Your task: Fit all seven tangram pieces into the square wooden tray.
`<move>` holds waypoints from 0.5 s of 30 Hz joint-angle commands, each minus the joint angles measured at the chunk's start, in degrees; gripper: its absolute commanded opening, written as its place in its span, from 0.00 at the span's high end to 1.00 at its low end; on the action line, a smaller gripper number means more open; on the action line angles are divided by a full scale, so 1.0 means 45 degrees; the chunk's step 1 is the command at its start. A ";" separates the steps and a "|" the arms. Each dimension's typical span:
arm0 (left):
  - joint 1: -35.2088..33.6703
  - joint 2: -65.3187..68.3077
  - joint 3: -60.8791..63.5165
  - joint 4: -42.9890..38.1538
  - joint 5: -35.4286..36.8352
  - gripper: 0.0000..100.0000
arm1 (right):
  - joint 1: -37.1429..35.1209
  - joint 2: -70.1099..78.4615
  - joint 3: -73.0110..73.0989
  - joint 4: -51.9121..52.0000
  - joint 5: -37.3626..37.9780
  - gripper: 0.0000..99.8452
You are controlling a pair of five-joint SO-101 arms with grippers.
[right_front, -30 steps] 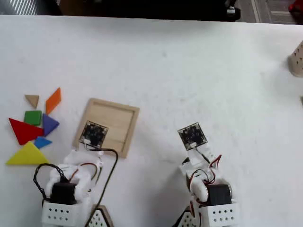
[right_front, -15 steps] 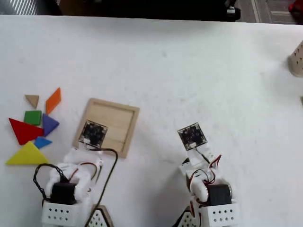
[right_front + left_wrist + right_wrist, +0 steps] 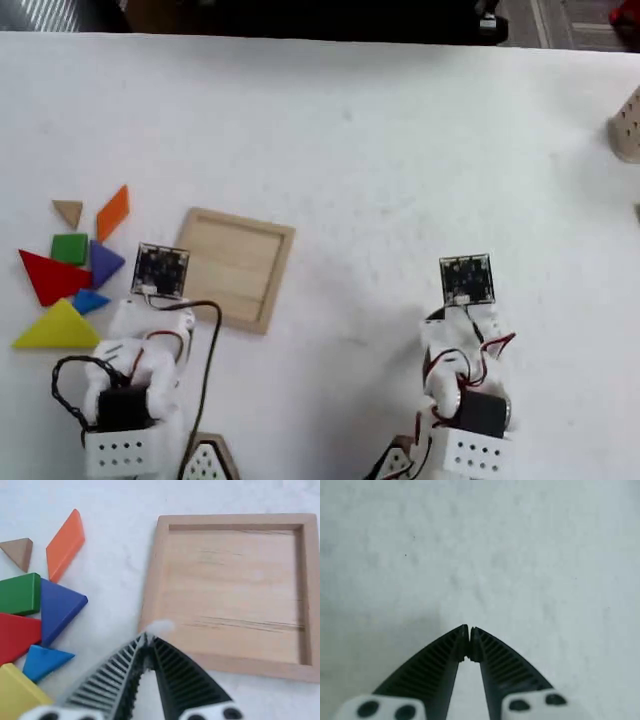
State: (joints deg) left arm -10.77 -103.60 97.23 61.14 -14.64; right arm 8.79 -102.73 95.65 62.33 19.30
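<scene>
1. Find all seven pieces [image 3: 69, 248] loose on the bench [image 3: 400, 150], clustered just beside the empty tray [image 3: 232, 268].
2. Probably start with the red triangle [image 3: 50, 276] or the yellow triangle [image 3: 60, 328]: open wide, pinch across the flat edges, seat into a tray corner.
3. Lift straight up and avoid dragging the crowded neighbours.
4. Log left hand [image 3: 149, 640] clenched on nothing, tips at the tray's near rim, arm folded near its base.
5. Log right hand [image 3: 469, 630] clenched, empty, over bare bench, well apart from the tray.
</scene>
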 commanded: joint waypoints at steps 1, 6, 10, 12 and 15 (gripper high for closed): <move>-0.0205 -0.0127 -0.0156 -0.0059 0.0000 0.98 | 0.0127 -0.0088 0.0020 -0.0088 0.0117 0.98; -0.0264 -0.0127 -0.0391 -0.0254 0.0000 0.93 | 0.0166 -0.0088 0.0000 -0.0049 0.0215 0.98; -0.1221 -0.0010 -0.1934 -0.0313 0.0821 0.79 | 0.0264 -0.0088 0.0020 -0.0010 0.1407 0.98; -0.1241 0.0498 -0.2930 -0.0234 0.1172 0.75 | 0.0225 -0.0088 0.0020 0.0088 0.1504 0.98; -0.1065 0.2784 -0.4571 -0.0293 0.1153 0.78 | 0.0205 -0.0088 0.0020 0.0107 0.1524 0.98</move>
State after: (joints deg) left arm -15.43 -102.02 87.47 61.23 -10.51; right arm 9.41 -102.73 95.65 62.42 24.92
